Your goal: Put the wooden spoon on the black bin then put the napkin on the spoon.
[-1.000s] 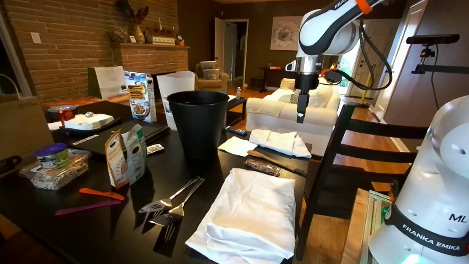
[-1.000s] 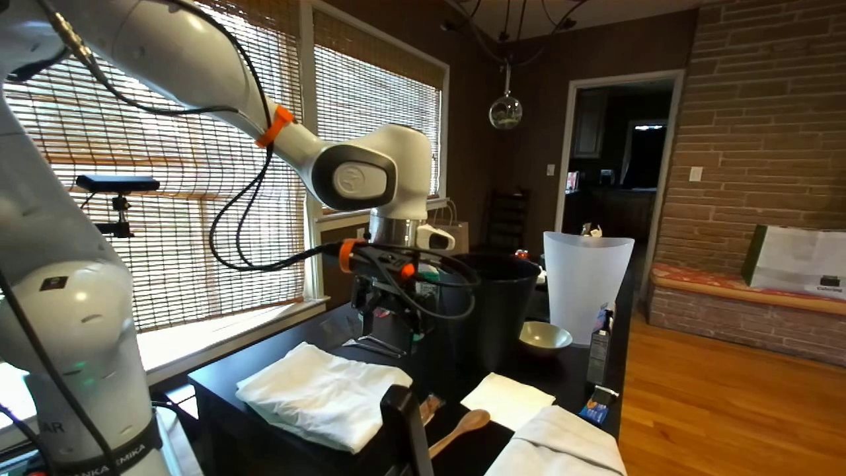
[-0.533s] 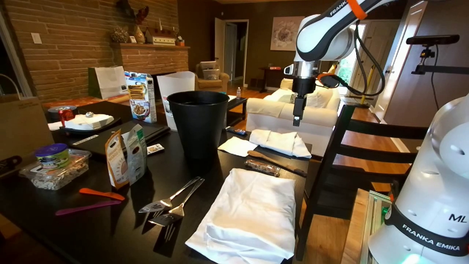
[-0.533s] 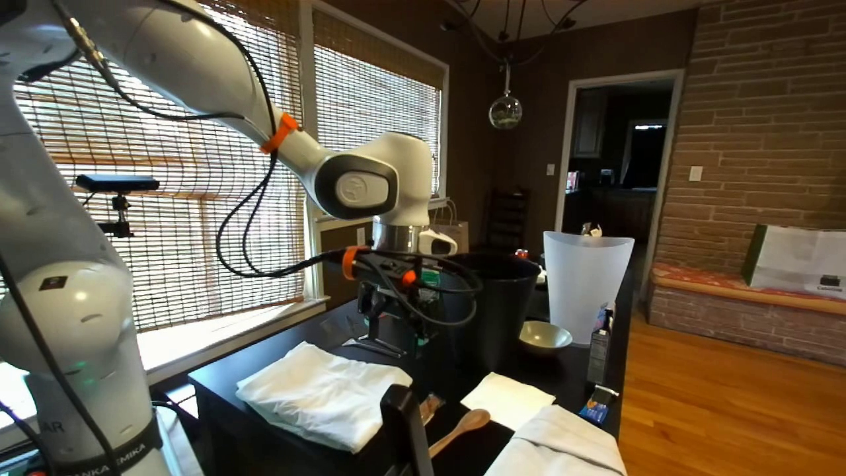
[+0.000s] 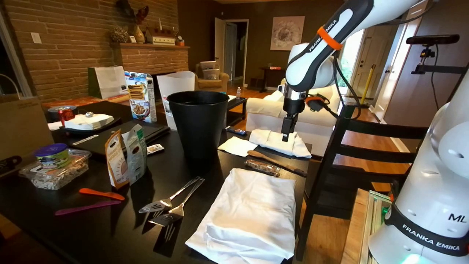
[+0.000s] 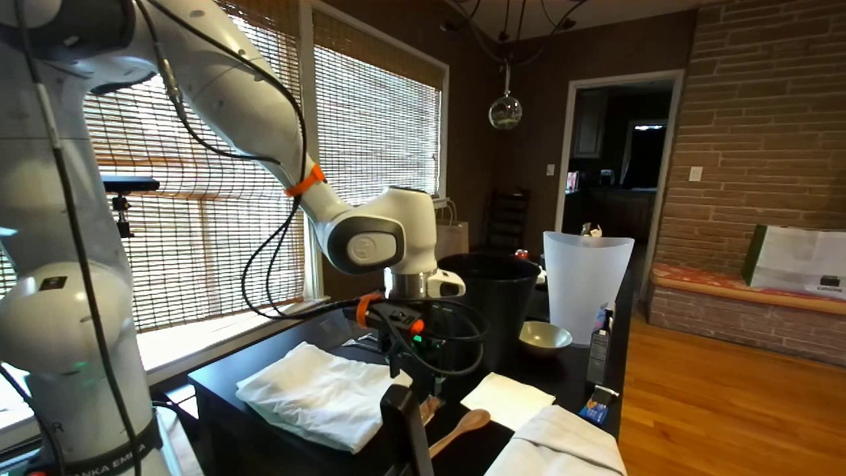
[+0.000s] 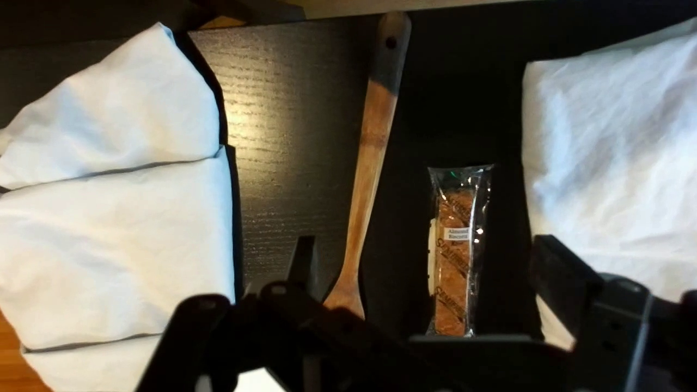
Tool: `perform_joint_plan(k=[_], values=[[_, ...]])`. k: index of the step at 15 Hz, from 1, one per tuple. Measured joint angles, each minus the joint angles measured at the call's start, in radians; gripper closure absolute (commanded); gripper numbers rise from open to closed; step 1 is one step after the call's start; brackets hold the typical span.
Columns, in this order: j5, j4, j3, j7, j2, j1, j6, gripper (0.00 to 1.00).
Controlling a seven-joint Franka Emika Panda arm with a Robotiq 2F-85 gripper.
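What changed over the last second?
The gripper came down, closer to the wooden spoon, and is still open; nothing was grasped or let go. The spoon, black bin and wrapped biscotti stayed put.

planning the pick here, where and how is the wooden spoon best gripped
Probably grip the wooden spoon mid-handle from straight above, the gripper closing across the handle: the spoon lies flat, its handle long and slim. The wrapped biscotti beside it also shows between the open jaws in the wrist view, so best shift clear of that first.
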Motion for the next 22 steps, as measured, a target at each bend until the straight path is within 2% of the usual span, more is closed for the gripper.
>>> perform_joint_plan(k=[3,8,20,21,22], values=[[0.02,0.003,0.019,0.038,0.082,-0.014,0.057,0.0],[0.114,0.038,0.057,0.048,0.205,-0.055,0.107,0.0],[0.234,0.205,0.219,0.006,0.432,-0.234,0.152,0.02],[0.238,0.213,0.231,0.005,0.443,-0.244,0.152,0.08],[0.24,0.221,0.242,0.005,0.452,-0.254,0.152,0.23]])
